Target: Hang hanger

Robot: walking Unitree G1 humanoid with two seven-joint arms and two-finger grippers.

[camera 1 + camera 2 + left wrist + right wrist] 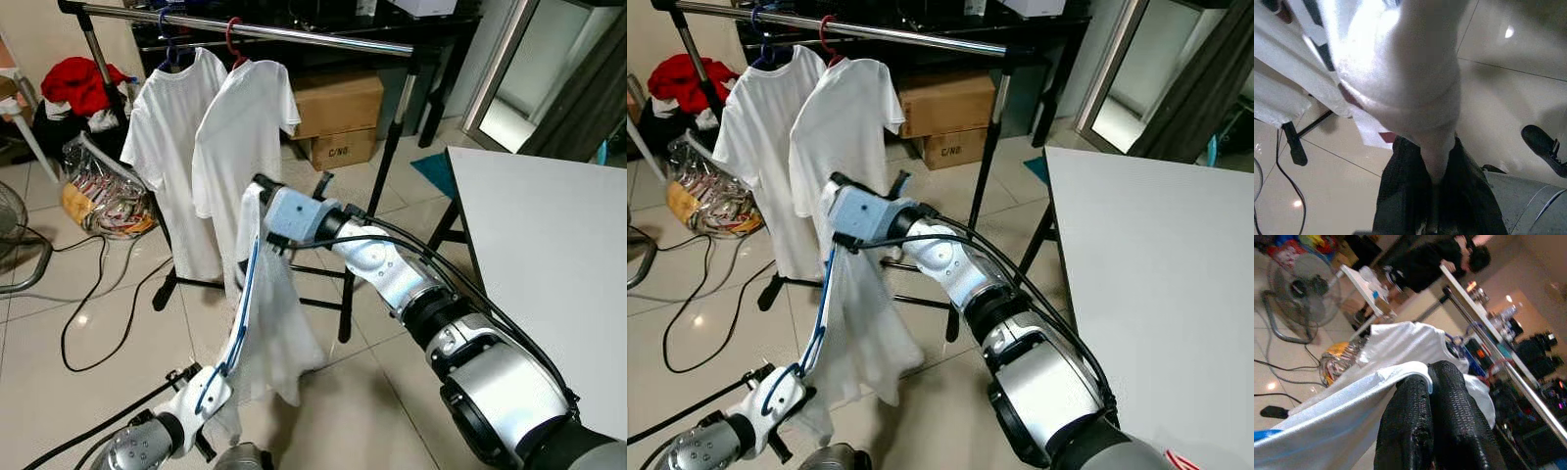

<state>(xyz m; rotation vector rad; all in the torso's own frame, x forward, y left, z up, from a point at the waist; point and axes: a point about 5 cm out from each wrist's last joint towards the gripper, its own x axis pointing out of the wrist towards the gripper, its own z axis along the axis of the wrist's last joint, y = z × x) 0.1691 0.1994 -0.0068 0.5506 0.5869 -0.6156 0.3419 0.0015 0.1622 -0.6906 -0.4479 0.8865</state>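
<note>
Status: hanging not yet done. You hold a blue hanger (pixel 242 304) with a white shirt (pixel 274 323) draped on it, low in front of the rack, well below the rail (pixel 284 32).

Right gripper (pixel 1429 382): fingers pressed together, pinched on the shirt's cloth above the hanger's upper end where the shirt's collar sits. In the head view the gripper sits about halfway down the two shirts already hung.

Left gripper (pixel 211 392): lower than the right one, at the hanger's lower end. In the left wrist view the black fingers (pixel 1400 196) are closed around a fold of white cloth; whether they also catch the hanger itself you cannot tell from these pictures.

The hanger stands nearly on end, running from the left gripper up toward the right gripper, so the shirt hangs bunched along it, not spread.

Rack: two white shirts hang at the rail's left part, one on a blue hook (pixel 168 29), one on a red hook (pixel 233 34). The rail to their right is bare.

Left to do, by judgement: raise and level the hanger, bring its hook over the bare stretch of rail, set it down, release both grippers.
</note>
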